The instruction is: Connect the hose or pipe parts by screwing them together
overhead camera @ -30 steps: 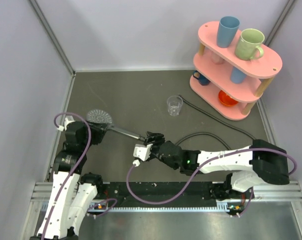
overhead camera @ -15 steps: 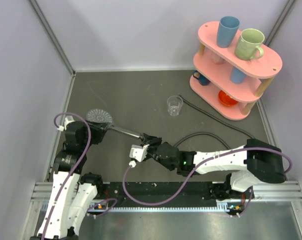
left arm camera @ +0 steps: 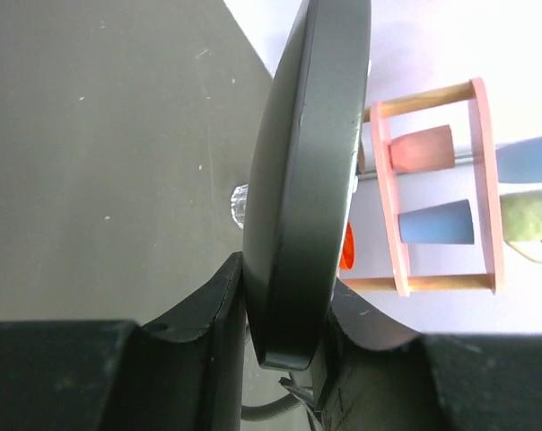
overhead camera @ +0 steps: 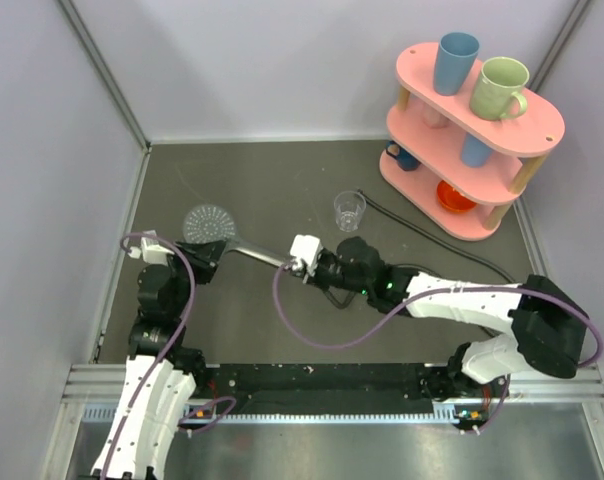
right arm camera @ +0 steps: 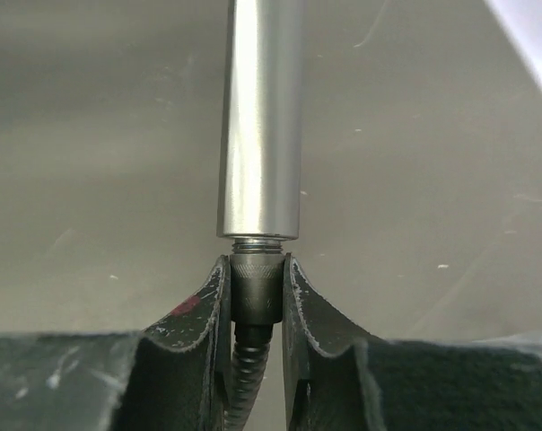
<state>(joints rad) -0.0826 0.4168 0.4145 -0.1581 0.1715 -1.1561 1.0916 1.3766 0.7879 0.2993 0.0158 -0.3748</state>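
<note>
The grey hand shower is held in the air above the left of the table, its perforated disc point(overhead camera: 210, 222) facing up and its straight handle point(overhead camera: 262, 256) pointing right. My left gripper point(overhead camera: 204, 254) is shut on the shower head, whose dark edge point(left arm camera: 307, 180) fills the left wrist view between the jaws point(left arm camera: 284, 296). My right gripper point(overhead camera: 307, 268) is shut on the knurled nut point(right arm camera: 256, 287) of the dark hose point(right arm camera: 244, 377), pressed end-on against the handle point(right arm camera: 260, 117). A thin band of thread shows between nut and handle. The hose point(overhead camera: 422, 231) trails right across the table.
A small clear glass cup point(overhead camera: 350, 210) stands just behind the right gripper. A pink three-tier rack point(overhead camera: 472, 130) with mugs fills the back right corner. Purple cables point(overhead camera: 312, 335) loop off both arms. Walls close in on the left, back and right.
My right gripper has closed on the hose nut, turned over at the wrist and moved away from the near edge. The shower and my left gripper shifted slightly right and back.
</note>
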